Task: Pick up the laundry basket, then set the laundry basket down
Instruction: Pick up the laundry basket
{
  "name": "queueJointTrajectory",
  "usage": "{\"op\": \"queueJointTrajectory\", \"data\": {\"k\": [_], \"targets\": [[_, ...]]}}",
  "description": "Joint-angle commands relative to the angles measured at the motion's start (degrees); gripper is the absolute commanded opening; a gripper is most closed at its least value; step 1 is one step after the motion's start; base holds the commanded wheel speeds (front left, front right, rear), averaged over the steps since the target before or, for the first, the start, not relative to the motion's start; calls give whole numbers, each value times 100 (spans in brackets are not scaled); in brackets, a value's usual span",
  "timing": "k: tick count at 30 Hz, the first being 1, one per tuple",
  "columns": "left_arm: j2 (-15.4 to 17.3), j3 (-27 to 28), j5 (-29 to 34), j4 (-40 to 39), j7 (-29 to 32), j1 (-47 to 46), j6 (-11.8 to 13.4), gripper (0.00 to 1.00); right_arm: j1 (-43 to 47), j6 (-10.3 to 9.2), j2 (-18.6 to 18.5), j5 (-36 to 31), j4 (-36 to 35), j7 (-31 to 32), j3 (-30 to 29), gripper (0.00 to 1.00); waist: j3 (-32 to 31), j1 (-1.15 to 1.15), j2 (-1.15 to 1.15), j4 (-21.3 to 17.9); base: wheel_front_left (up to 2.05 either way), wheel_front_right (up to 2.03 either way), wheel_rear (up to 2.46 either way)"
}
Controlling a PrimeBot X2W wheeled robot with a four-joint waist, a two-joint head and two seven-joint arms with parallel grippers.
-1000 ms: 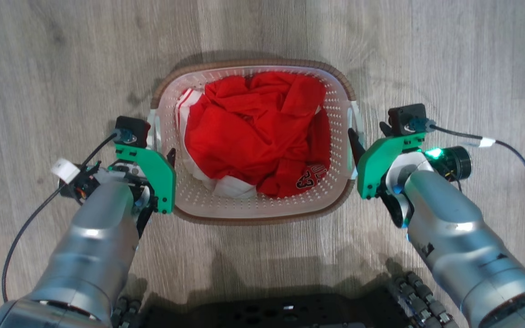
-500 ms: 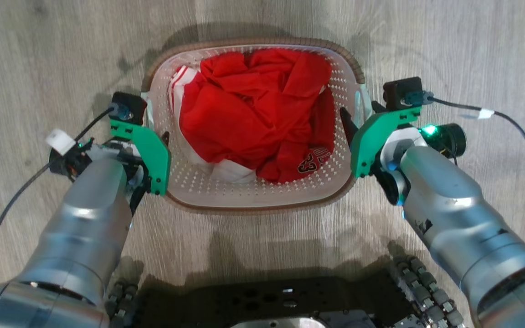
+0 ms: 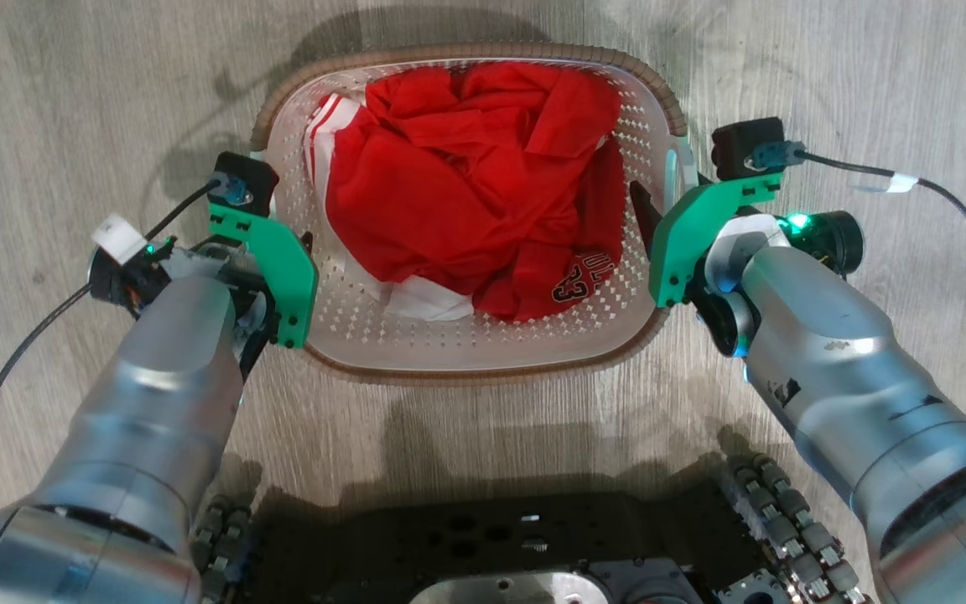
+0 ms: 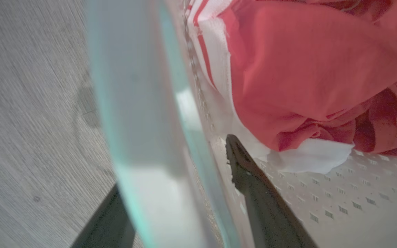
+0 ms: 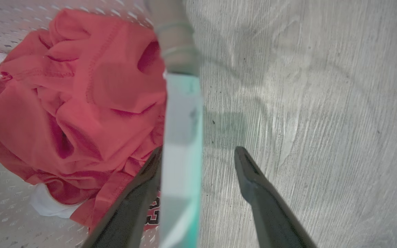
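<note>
The laundry basket [image 3: 483, 373] is lying in the middle of the head view, between the two arms, its brown rim running all round and its far edge coming close to the top of that view; its shadow is falling on the wooden floor [image 3: 72, 101] beyond the far rim. Whether its bottom is touching the floor I cannot tell. A heap of red clothes [image 3: 466, 184] with some white cloth is filling most of it, leaving the perforated near wall bare. The left gripper [image 4: 174, 165] is standing spread wide astride the left handle [image 4: 140, 120]: its inner finger [image 4: 253, 186] is reaching down inside the basket just beside the wall, with a sliver of pale plastic showing between it and the handle, while the outer finger [image 4: 105, 224] is passing behind the handle on the floor side, so contact there cannot be told. The right gripper [image 5: 199, 150] is likewise gaping astride the right handle [image 5: 181, 137]: its inner finger [image 5: 133, 206] is lying close against the handle on the clothes side, and its outer finger [image 5: 264, 199] is hanging apart from it over the floor. Wood-grain floor is stretching out to the left and right of both forearms, with a thin black cable [image 3: 852, 168] trailing from each wrist. A strip of floor is separating the near rim from the robot's dark base [image 3: 491, 545].
</note>
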Motion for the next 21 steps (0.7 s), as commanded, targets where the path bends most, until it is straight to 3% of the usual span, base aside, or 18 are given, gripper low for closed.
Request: {"op": "queueJointTrajectory", "data": {"k": [1, 4, 5, 6, 7, 21], "targets": [[158, 39, 14, -28, 12, 65, -17, 100, 226, 40, 74, 78, -4, -34, 109, 100, 9, 0, 0, 10, 0, 0, 0], [134, 4, -21, -28, 10, 52, -22, 100, 211, 40, 74, 202, 28, 23, 221, 100, 24, 0, 0, 33, 0, 0, 0], [123, 3, -53, -28, 29, 57, -25, 100, 219, 40, 74, 250, 3, 69, 280, 50, 27, 0, 0, 41, 0, 0, 0], [109, -8, -86, -28, 69, 66, -28, 44, 215, 40, 74, 283, -18, 71, 331, 5, 30, 0, 0, 43, 0, 0, 0], [93, -41, -110, -28, 95, 73, -32, 0, 216, 40, 74, 329, -4, 98, 365, 0, 32, 0, 0, 47, 0, 0, 0], [-12, -1056, -914, -331, 387, 354, -37, 0, 158, 40, 74, 666, 205, 209, 781, 0, -228, 0, 0, 101, 0, 0, 0]]}}
